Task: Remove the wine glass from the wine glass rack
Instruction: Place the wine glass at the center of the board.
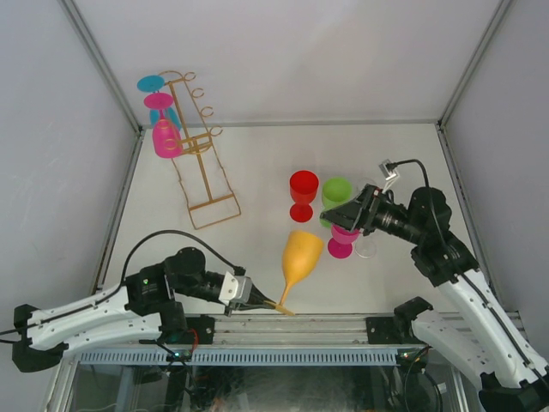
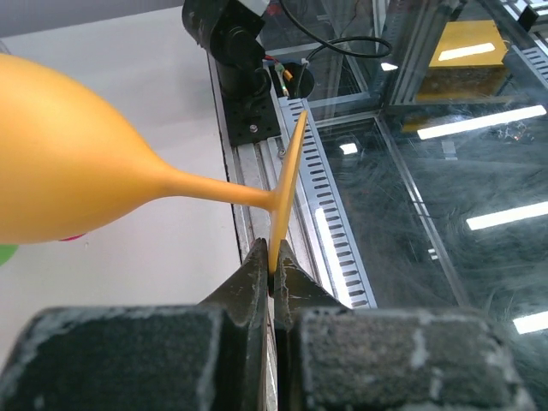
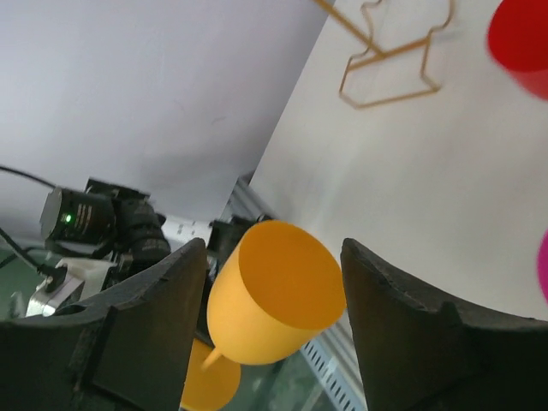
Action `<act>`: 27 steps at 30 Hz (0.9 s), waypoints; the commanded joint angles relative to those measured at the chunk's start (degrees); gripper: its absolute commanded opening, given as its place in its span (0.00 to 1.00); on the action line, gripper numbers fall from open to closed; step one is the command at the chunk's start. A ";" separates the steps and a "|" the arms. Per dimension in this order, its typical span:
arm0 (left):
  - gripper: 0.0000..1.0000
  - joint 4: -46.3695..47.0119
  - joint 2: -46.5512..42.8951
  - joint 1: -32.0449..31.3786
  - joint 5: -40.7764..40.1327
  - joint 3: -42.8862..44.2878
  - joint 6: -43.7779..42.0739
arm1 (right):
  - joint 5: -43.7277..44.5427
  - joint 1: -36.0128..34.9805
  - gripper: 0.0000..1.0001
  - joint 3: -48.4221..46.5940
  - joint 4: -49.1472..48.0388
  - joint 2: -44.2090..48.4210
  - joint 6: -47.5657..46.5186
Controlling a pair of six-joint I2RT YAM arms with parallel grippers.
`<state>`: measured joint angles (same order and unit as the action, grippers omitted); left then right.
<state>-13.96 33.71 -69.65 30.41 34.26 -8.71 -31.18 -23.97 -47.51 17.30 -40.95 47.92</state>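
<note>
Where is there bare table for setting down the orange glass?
Bare table lies between the wine glass rack and the red glass, also along the back wall. It is crowded around the green glass and pink glass at the right claw.

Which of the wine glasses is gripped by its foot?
The orange wine glass: the left gripper is shut on the edge of its foot. The red wine glass and the green wine glass stand on the table.
</note>
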 commanded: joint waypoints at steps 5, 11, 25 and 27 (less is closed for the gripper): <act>0.00 1.80 -2.35 -0.23 2.18 -0.15 -2.85 | -20.35 -1.58 0.58 -2.38 -8.86 -6.56 6.26; 0.00 1.00 -1.96 -0.24 1.36 0.73 -3.74 | -21.83 -4.58 0.55 -3.00 -9.38 -8.25 5.30; 0.00 -6.57 -0.45 -0.24 -6.99 4.84 -7.81 | -33.47 -7.32 0.44 -7.81 -1.62 -13.01 -4.65; 0.00 -6.65 -0.59 -0.25 -7.40 5.65 -7.55 | -33.94 -7.45 0.41 -7.87 -1.81 -13.35 -4.52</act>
<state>-20.67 33.58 -70.04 27.57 35.55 -15.68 -59.40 -30.76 -52.62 14.66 -54.35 45.95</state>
